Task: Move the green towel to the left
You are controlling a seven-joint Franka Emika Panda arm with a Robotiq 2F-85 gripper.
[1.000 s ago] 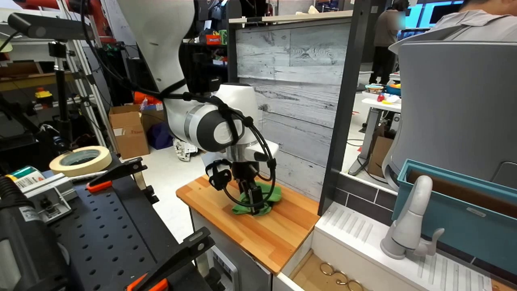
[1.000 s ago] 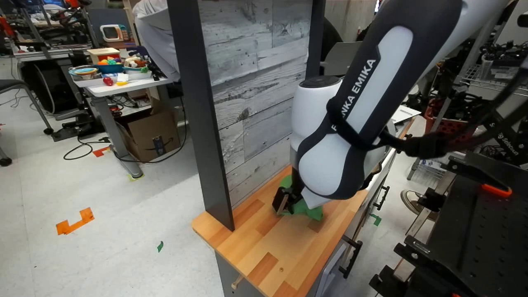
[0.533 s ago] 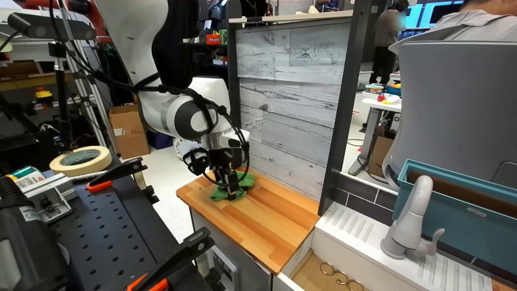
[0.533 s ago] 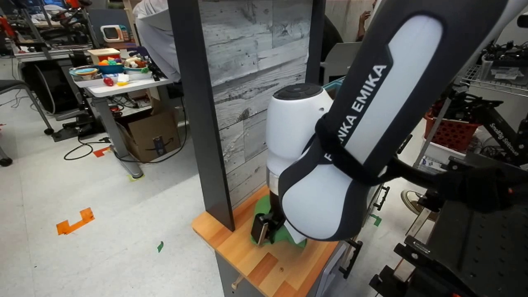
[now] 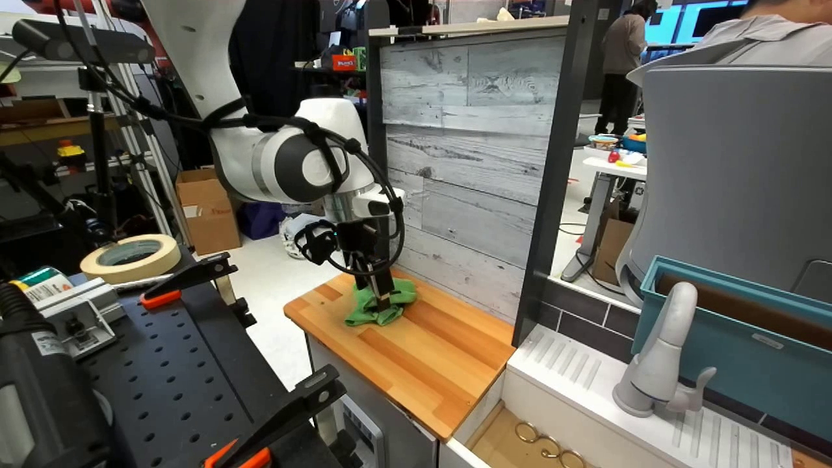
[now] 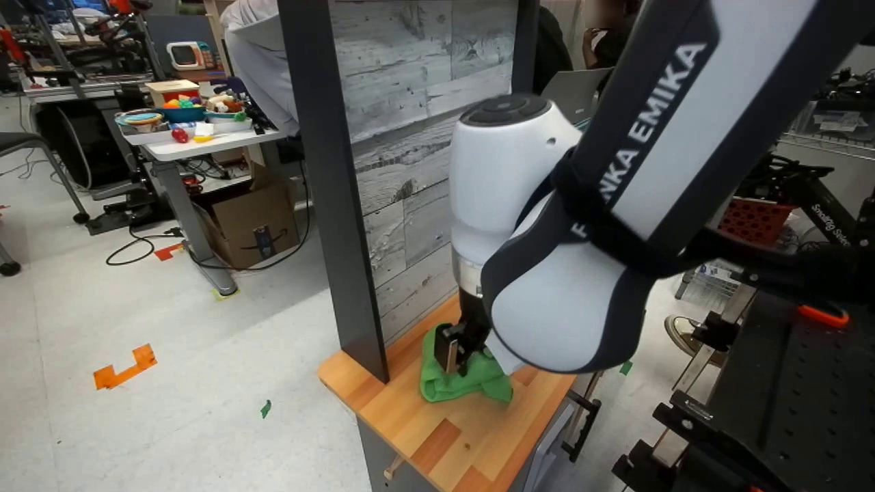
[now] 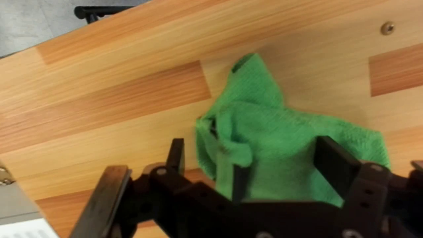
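Observation:
The crumpled green towel (image 5: pixel 366 313) lies on the wooden countertop (image 5: pixel 416 364), toward its far left end in this exterior view. It also shows in an exterior view (image 6: pixel 448 386) near the countertop's middle, and in the wrist view (image 7: pixel 274 129). My gripper (image 5: pixel 382 300) points down just above the towel; it also shows in an exterior view (image 6: pixel 456 355). In the wrist view my gripper (image 7: pixel 252 145) is wide open with nothing held. One finger is over bare wood beside the towel, the other over the towel. Whether a fingertip touches the cloth I cannot tell.
A grey wood-patterned panel (image 5: pixel 468 162) stands along the countertop's back edge. A white sink ledge with a faucet (image 5: pixel 656 357) adjoins one end. A black perforated table (image 5: pixel 175 364) with clamps is opposite the countertop's front edge. A drawer handle (image 6: pixel 581 424) sticks out at the front.
The towel and gripper moved left in an exterior view, and toward the camera in an exterior view. In the last half second the gripper rose slightly and the towel stayed down on the countertop.

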